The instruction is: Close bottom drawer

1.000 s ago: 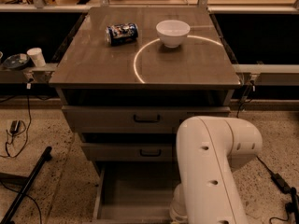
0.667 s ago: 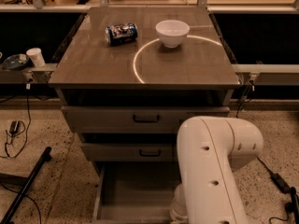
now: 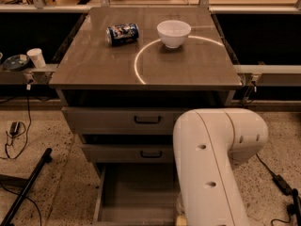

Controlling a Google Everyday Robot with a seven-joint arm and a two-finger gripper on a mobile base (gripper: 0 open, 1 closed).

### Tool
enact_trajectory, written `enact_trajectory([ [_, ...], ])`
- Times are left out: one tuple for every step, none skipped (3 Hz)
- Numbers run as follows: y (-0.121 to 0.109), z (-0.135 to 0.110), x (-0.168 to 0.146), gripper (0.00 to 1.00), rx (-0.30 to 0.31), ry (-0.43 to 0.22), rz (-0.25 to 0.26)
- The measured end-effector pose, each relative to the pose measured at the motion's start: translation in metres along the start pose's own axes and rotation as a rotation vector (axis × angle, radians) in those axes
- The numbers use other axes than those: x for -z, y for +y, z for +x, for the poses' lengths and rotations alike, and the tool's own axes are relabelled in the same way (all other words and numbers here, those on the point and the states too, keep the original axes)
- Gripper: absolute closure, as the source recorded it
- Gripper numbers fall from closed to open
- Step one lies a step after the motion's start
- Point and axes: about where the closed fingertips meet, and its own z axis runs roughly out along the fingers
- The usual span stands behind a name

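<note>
Floor (image 3: 47, 145): tan speckled terrazzo, with black cables (image 3: 6, 144) and a slanting black stand leg (image 3: 26, 187) at left. Counter (image 3: 197, 65): grey-brown and glossy, with a bright arc of reflected light (image 3: 137, 62). Grey ledges (image 3: 268, 69) flank it, with dark recesses behind. Lighting: warm, dim.

You see the arm (image 3: 211, 173) as a thick, smooth white shell with rounded edges and a bulbous cap (image 3: 244, 135) at its upper end. Two small dark round recesses mark its front face, and two more mark the cap. The pincer is out of view, hidden below the arm.
</note>
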Motion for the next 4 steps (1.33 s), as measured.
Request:
enact_trajectory([
  [0.002,0.002,0.001,0.0,-0.008,-0.004,0.0],
  [0.005,0.008,0.005,0.0,-0.026,-0.01,0.001],
  [0.009,0.02,0.014,0.0,-0.056,-0.002,0.022],
  [0.018,0.056,0.034,0.0,-0.139,0.028,0.093],
])
